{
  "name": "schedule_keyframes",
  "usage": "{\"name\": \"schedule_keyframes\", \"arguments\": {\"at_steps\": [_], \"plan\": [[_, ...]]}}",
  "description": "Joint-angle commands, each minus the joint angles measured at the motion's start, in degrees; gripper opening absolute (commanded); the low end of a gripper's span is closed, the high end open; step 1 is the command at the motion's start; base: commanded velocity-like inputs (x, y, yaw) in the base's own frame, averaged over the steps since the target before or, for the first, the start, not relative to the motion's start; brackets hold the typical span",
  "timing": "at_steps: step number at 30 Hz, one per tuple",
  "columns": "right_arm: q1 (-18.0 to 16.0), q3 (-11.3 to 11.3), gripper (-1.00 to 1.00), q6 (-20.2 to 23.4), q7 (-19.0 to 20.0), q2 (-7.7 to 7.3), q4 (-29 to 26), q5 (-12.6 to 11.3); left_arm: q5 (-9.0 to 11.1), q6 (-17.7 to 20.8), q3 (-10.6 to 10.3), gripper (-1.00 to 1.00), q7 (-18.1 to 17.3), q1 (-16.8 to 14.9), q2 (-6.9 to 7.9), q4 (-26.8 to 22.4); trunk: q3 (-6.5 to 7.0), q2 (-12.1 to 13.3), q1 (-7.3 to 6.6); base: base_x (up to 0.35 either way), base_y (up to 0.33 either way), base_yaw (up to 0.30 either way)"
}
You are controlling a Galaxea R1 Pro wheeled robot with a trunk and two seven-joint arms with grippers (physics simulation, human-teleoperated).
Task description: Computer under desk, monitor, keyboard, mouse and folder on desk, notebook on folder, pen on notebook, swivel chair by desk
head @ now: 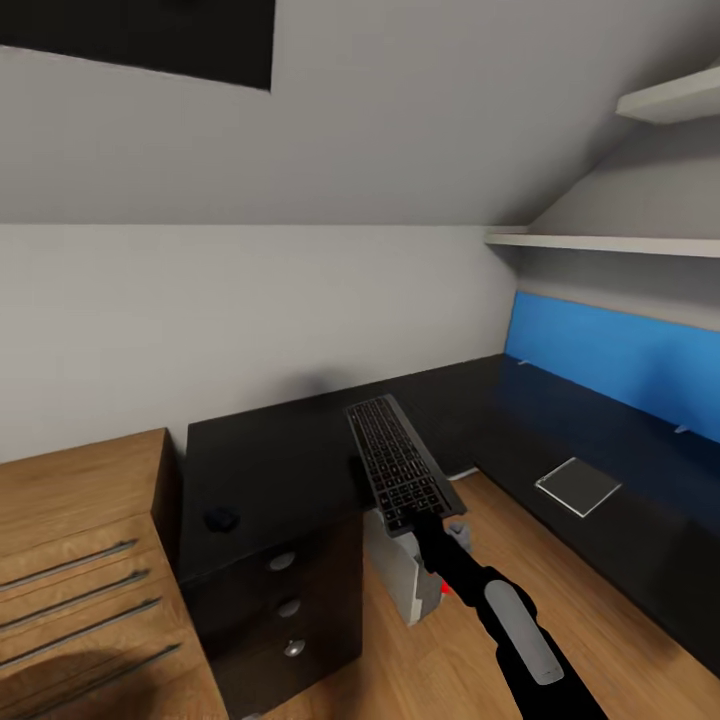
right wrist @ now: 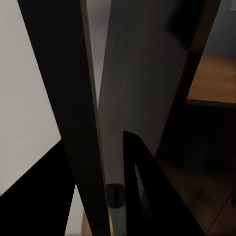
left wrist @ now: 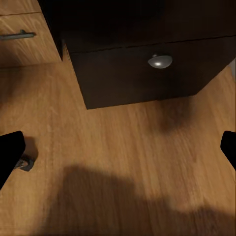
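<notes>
Keyboard [head: 400, 468] in the head view was a slim silver-grey slab with dark keys, pinched at its near end by the right pincer [head: 428, 520] and held out over the near edge of the glossy black worktop [head: 270, 450], tilted with its far end raised. The small black rounded mouse [head: 221, 519] sat near the worktop's left front corner, a light-grey boxy computer [head: 392, 565] stood on the wooden floor under the worktop, and a thin pale notebook [head: 578, 486] lay on the right wing below a bright blue panel. To do this step well, I judged the keyboard should be levelled first, then lowered flat, well in from the edge and clear of the mouse, before the grip opened. In the left wrist view the left pincer [left wrist: 118, 152] was spread wide, its dark tips at either edge, over grained floor in front of a black drawer unit [left wrist: 142, 73] with a round silver knob. In the right wrist view the keyboard's thin edge [right wrist: 91, 147] ran between the dark fingers [right wrist: 142, 196].
</notes>
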Motion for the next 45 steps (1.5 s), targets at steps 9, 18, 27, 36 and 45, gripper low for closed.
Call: {"name": "schedule_keyframes", "arguments": {"at_steps": [9, 18, 27, 36, 45], "plan": [[-0.02, -0.01, -1.0, 0.72, 0.05, -1.08, -0.16, -0.4, 0.38, -0.02, -0.18, 1.0, 0.33, -0.03, -0.02, 0.33, -0.04, -0.03, 0.0, 0.0, -0.154, 0.217], [-0.02, -0.35, -1.0, 5.62, 0.29, -5.4, -0.45, -0.22, 0.38, -0.02, -0.18, 1.0, 0.3, -0.03, -0.07, 0.38, -0.04, -0.03, 0.0, 0.0, -0.025, 0.023], [-0.02, -0.41, -1.0, 6.09, 4.52, -8.86, -0.17, -0.48, 0.39, -0.02, -0.18, 1.0, 0.3, -0.03, -0.07, 0.43, -0.04, -0.03, 0.0, 0.0, 0.0, 0.0], [-0.02, -0.46, -1.0, 6.33, 5.54, -9.09, -0.21, -0.9, 0.31, -0.03, -0.11, 1.0, 0.3, -0.03, 0.01, 0.37, -0.04, -0.03, 0.0, 0.0, 0.0, 0.0], [-0.02, -0.48, -1.0, 6.29, 5.55, -9.03, -0.37, -0.82, 0.21, -0.02, -0.1, 1.0, 0.21, -0.03, 0.16, 0.34, -0.04, -0.03, 0.0, 0.0, 0.0, 0.0]]}}
